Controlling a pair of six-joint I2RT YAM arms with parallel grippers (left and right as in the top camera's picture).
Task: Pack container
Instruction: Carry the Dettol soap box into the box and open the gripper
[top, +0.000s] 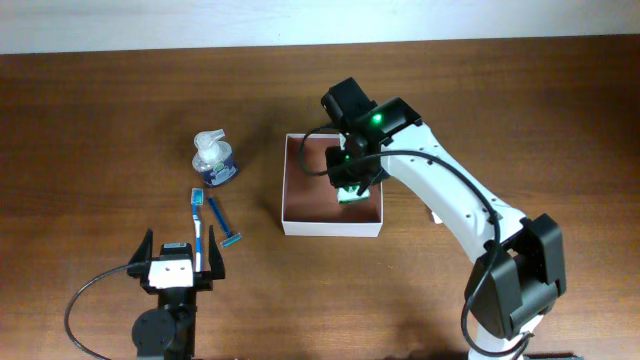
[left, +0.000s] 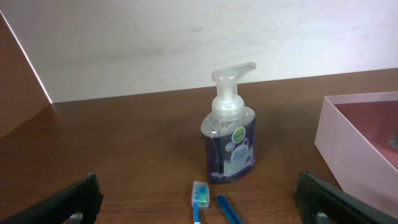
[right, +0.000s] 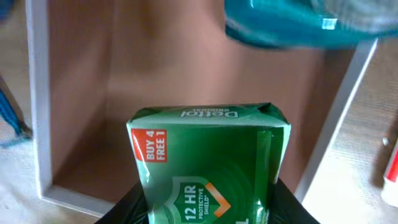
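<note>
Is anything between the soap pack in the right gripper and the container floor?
Nothing visible does. The right gripper holds the soap pack over the container, and its brown floor around the pack looks bare. A blurred teal thing shows at the wrist view's top, apart from the pack.

The dark brown wooden worktop carries a clear pump bottle of dark blue soap, a blue-and-white toothbrush beside a blue razor, and a square shallow white cardboard box to their right
</note>
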